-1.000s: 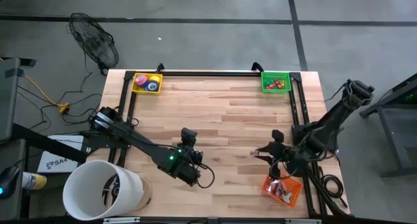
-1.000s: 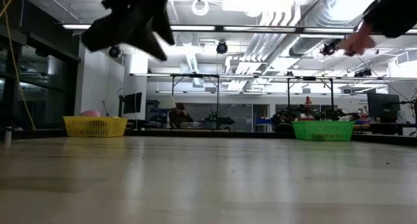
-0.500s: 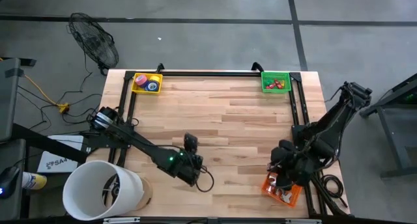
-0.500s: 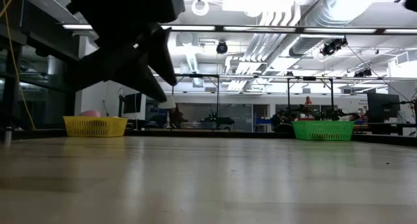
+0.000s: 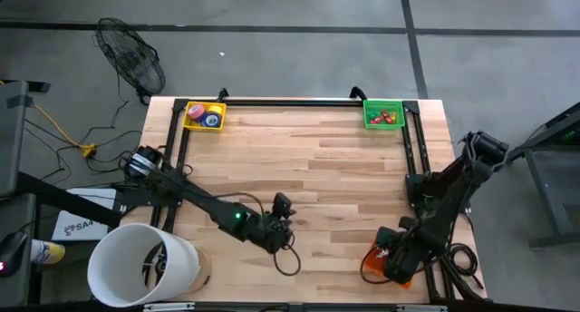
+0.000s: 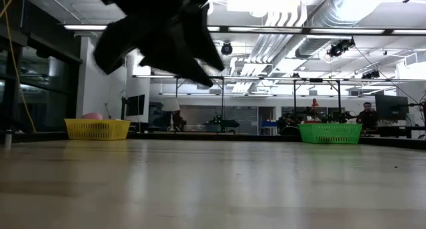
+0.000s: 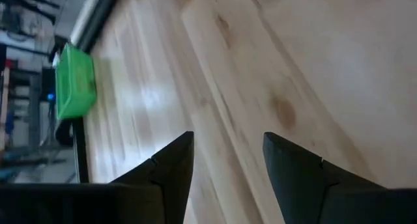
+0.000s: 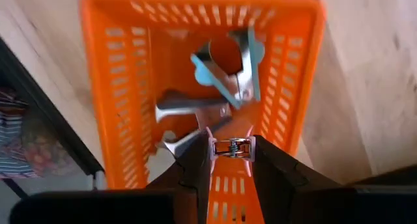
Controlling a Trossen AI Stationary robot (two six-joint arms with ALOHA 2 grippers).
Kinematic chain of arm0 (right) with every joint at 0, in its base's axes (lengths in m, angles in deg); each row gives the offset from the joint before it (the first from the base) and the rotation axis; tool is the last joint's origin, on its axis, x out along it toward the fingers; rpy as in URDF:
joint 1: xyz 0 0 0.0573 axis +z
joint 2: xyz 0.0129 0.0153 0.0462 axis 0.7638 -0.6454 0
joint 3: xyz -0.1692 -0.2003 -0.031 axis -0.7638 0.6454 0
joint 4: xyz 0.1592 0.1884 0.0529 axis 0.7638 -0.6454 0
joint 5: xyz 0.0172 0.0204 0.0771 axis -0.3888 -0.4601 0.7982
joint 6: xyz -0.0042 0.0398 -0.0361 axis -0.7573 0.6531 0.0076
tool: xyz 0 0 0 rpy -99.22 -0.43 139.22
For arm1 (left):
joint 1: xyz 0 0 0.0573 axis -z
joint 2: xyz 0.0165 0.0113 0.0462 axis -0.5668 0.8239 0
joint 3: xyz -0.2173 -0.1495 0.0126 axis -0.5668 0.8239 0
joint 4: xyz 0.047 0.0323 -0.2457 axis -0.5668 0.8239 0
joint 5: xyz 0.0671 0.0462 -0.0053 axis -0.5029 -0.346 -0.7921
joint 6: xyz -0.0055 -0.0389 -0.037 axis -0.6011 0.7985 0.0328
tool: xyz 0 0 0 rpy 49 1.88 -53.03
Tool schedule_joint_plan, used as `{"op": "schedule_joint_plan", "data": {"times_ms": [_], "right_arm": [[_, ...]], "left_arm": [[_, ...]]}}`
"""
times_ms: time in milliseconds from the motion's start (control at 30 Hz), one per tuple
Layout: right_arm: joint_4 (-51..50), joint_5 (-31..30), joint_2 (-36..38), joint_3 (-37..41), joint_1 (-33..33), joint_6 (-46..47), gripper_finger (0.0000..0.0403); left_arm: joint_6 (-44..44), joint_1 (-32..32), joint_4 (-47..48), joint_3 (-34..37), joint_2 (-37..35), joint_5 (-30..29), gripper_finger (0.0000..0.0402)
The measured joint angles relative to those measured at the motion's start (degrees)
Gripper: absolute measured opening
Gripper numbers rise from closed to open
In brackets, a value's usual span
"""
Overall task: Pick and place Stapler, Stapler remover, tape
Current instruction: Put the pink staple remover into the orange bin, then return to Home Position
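- Nearest, right gripper [image 8: 231, 160] over the orange basket [image 8: 296, 87] at the table's [image 5: 317, 167] near right corner, pinched narrow on a pink staple remover [image 8: 230, 146].
- Below, a blue staple remover [image 8: 228, 68] and a dark one [image 8: 189, 110] inside that basket.
- Further left, left gripper [image 7: 228, 162] partly open, empty, above bare wood.
- Farthest, yellow basket [image 5: 204, 115] with tape rolls [image 5: 212, 119]; green basket [image 5: 382, 113] with red items.

Bright overhead lighting, motion-blurred wrist views
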Motion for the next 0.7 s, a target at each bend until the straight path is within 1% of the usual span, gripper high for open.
{"op": "schedule_joint_plan", "data": {"times_ms": [67, 133, 200, 333, 500, 567, 700], "right_arm": [[0.1, 1.3, -0.8, 0.0, 0.4, 0.8, 0.0080], [0.2, 2.1, -1.2, 0.0, 0.7, 1.7, 0.0080], [0.4, 2.0, -1.2, 0.0, 1.2, 1.9, 0.0080], [2.3, 2.0, -1.2, 0.0, 1.8, 3.3, 0.0109], [3.3, 1.1, -1.1, 0.0, 2.9, 3.9, 0.0143], [3.6, -0.2, -1.1, -0.1, 3.4, 4.2, 0.0149], [3.8, -3.6, -1.1, -0.1, 4.0, 4.2, 0.0154]], "left_arm": [[-1.6, -1.5, -4.8, 1.2, -0.6, 2.9, 0.0178], [-3.2, -3.0, -7.8, 4.0, -2.4, 6.1, 0.0178], [-4.3, -4.5, -14.7, 6.8, -3.7, 10.6, 0.0178], [-4.5, -6.0, -24.0, 14.4, -8.8, 15.8, 0.0178], [-4.5, -5.0, -35.6, 24.6, -16.5, 17.5, 0.0178], [-4.8, -4.4, -41.0, 28.3, -19.4, 17.8, 0.0178], [-5.3, -3.3, -46.6, 35.1, -24.9, 17.5, 0.0178]]}}
